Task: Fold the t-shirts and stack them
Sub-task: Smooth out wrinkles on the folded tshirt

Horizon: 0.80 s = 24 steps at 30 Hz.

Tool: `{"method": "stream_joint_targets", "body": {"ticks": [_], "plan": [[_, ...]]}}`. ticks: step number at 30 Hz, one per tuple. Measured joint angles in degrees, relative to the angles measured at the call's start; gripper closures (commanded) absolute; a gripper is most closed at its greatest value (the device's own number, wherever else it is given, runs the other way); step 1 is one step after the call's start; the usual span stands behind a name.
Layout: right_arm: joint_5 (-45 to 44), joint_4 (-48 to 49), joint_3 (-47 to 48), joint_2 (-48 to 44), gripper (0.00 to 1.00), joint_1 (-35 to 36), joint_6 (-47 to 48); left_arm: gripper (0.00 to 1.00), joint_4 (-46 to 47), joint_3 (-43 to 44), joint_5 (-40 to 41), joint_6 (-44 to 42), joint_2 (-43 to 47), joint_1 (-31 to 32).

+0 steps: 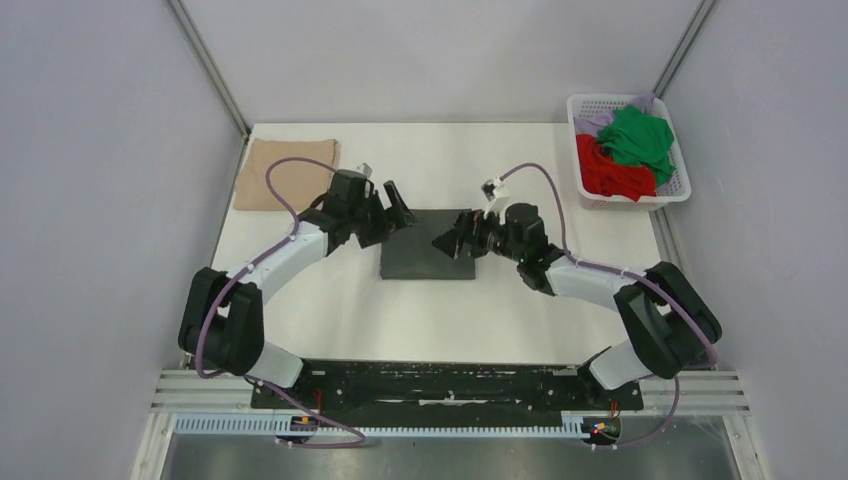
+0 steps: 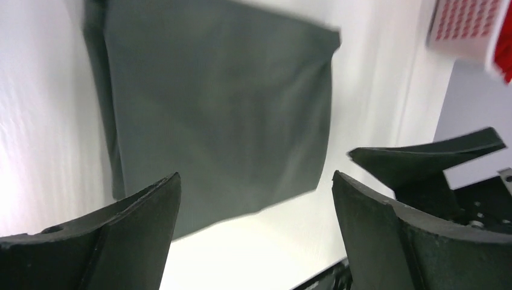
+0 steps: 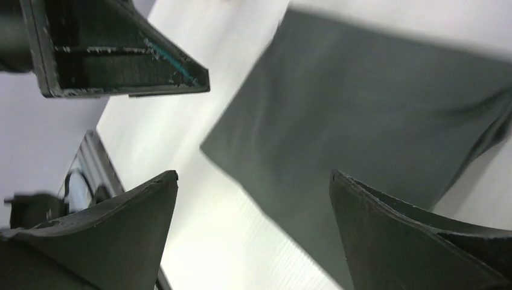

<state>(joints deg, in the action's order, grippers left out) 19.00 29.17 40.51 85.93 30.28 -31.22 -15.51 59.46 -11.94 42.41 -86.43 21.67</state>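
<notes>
Here, the folded dark grey t-shirt (image 1: 425, 262) lies flat on the bench (image 1: 400, 320). The left tool (image 1: 398, 208) hovers at its far-left corner, the right tool (image 1: 450, 243) over its right edge, both spread wide, holding nothing. A folded tan t-shirt (image 1: 285, 172) sits far left; crumpled shirts (image 1: 640, 140) fill the basket (image 1: 598, 99) far right.

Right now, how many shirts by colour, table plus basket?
Dark grey shirt: 1
Tan shirt: 1
Green shirt: 1
Red shirt: 1
Lilac shirt: 1, mostly hidden
Total: 5
</notes>
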Motion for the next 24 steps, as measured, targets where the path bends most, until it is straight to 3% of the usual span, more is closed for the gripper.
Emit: {"method": "stream_joint_targets", "body": {"ticks": [4, 10, 18, 24], "plan": [[1.18, 1.31, -7.56, 0.39, 0.02, 3.80, -1.66, 0.00, 2.60, -8.39, -1.92, 2.21, 1.66, 2.97], [-0.07, 0.39, -12.07, 3.13, 0.02, 3.67, -2.29, 0.00, 5.53, -16.72, -3.58, 4.37, -0.42, 3.78], [-1.11, 1.84, -13.09, 2.60, 0.02, 3.63, -1.92, 0.00, 8.81, -16.87, -5.92, 5.55, -2.12, 3.26], [-2.80, -3.13, -13.20, -4.81, 0.02, 3.63, -0.55, 0.00, 3.72, -16.94, -4.39, 4.63, 1.79, 3.43]]}}
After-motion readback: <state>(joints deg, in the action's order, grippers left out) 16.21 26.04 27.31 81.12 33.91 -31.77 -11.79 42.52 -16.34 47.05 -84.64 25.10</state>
